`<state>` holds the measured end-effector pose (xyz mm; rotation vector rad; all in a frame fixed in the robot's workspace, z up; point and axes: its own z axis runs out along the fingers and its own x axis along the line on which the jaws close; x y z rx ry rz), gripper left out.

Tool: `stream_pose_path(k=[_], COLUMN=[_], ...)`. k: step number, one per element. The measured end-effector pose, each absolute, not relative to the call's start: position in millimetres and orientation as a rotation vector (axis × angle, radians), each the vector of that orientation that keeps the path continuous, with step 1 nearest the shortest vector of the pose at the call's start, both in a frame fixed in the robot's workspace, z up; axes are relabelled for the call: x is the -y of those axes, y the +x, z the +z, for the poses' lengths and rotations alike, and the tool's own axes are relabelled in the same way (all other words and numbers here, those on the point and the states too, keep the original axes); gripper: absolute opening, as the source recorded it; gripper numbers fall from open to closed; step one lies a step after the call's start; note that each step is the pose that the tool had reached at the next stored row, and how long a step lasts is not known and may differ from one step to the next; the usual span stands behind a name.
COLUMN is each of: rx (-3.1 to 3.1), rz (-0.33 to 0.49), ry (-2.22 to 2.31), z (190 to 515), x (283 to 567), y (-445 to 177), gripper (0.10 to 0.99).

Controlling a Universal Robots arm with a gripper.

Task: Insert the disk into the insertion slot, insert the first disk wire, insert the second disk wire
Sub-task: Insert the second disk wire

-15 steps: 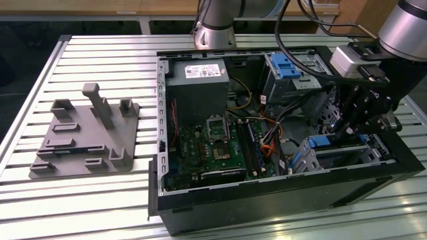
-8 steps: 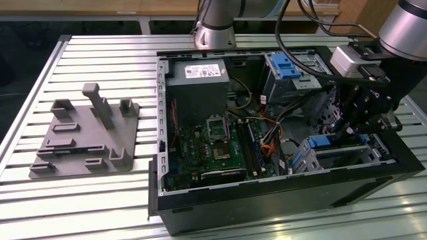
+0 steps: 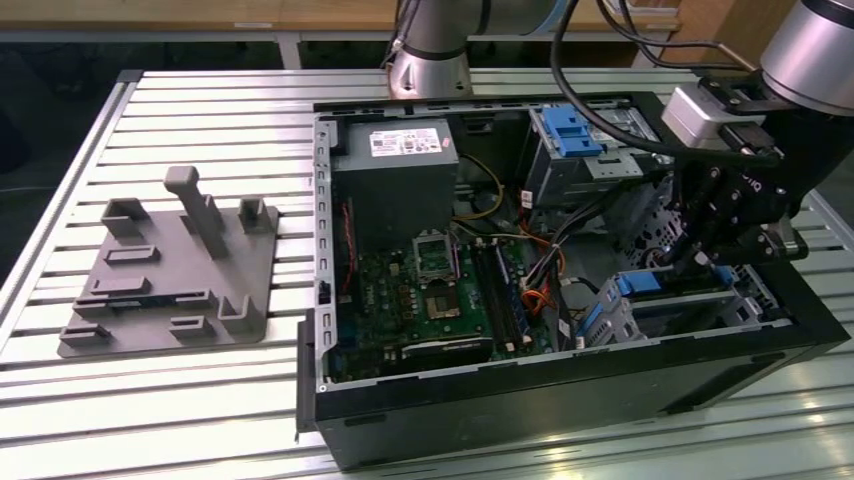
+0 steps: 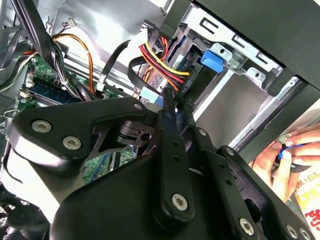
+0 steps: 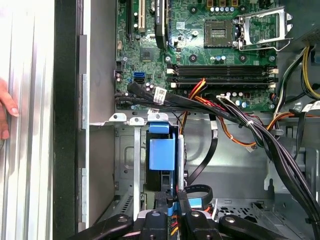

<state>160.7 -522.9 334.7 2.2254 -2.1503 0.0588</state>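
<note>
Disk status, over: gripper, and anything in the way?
Gripper low at the disk. Disk sitting in the insertion slot. Wire bundle close beside; hand outside the case.

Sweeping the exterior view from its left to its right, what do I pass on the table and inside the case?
From the left: grey fixture plate → power supply box → wide blue latch → gripper.

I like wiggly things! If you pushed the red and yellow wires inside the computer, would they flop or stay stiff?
Probably floppy: in the second wrist view the red and yellow wires run in loose curves, so a push would likely bend them. They look thin, so probably light. Bundled together near the gripper, they would likely spring back a bit.
</note>
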Motion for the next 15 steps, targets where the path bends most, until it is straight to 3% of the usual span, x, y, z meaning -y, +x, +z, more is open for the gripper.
stream_pose_path(k=[15], rx=[2.171], rz=[0.019], ry=[2.245], z=[334.9], x=[523.5], y=[158.9], gripper=[0.2])
